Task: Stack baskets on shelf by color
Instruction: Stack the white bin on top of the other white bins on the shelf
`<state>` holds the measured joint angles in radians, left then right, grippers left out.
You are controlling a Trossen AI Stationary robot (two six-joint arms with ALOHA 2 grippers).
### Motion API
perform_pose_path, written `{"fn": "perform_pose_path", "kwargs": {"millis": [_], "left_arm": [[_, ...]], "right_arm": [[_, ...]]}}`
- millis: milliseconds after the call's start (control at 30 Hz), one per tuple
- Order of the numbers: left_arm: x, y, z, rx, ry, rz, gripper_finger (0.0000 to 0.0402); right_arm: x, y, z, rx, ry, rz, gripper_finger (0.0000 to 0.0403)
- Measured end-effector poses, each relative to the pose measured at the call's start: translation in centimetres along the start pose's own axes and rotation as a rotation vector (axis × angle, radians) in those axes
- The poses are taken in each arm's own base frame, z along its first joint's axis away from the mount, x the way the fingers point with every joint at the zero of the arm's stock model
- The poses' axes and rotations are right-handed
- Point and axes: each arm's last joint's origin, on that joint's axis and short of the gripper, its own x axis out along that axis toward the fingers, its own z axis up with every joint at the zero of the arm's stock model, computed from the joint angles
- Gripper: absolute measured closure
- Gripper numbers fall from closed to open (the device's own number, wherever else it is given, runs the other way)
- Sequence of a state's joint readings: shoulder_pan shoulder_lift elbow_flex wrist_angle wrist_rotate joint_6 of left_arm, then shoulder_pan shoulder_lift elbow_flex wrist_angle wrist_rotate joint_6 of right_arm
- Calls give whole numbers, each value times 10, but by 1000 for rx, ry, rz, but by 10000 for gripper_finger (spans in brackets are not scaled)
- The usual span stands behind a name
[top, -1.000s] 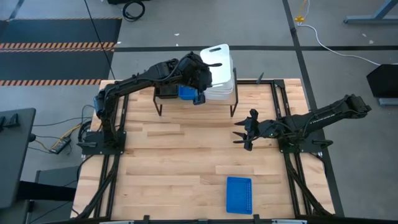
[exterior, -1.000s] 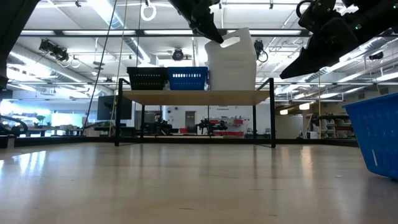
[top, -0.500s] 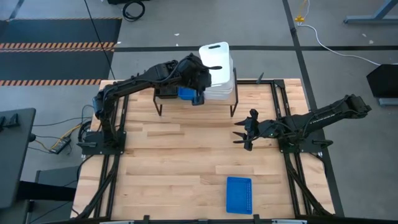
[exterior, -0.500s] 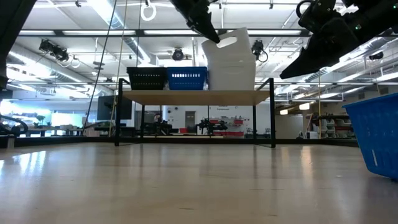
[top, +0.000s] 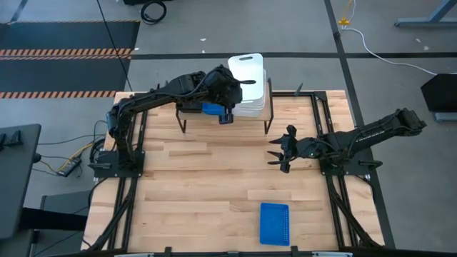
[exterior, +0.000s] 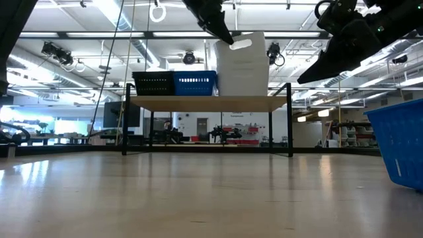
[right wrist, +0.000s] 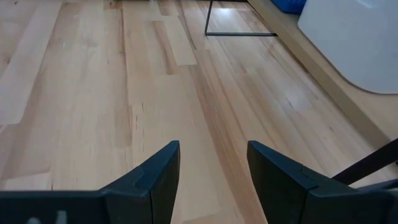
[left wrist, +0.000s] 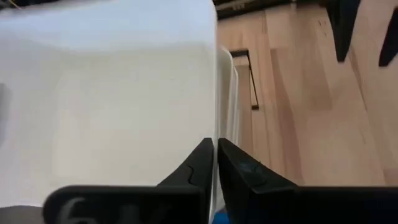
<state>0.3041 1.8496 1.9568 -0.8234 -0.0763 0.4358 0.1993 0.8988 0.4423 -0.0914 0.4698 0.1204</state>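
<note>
Left claw [left wrist: 214, 163] at the shelf's [exterior: 205, 103] right end, fingers nearly closed on the rim of the top white basket [top: 245, 66]. Since a second ago, basket settled level onto the white stack [exterior: 242, 69]; placement judged nearly complete. Long axis toward the tabletop's [top: 214, 185] far edge. Right claw [right wrist: 211, 171] partly open, empty, mid-tabletop. Blue basket [top: 274, 223] near the front edge, unstacked.

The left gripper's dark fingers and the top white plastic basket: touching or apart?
Touching. In the left wrist view the left gripper has its dark fingers pinched on either side of the top white plastic basket's thin wall, with no gap showing.
</note>
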Motion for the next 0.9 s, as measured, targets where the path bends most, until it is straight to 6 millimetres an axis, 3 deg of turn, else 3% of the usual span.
{"fn": "perform_pose_path", "kwargs": {"millis": [467, 900], "left_arm": [[-1, -1, 9, 2, -78, 29, 320], [-6, -3, -7, 9, 142, 127, 325]], "right_arm": [[0, 0, -2, -7, 16, -2, 208], [0, 0, -2, -2, 17, -2, 208]]}}
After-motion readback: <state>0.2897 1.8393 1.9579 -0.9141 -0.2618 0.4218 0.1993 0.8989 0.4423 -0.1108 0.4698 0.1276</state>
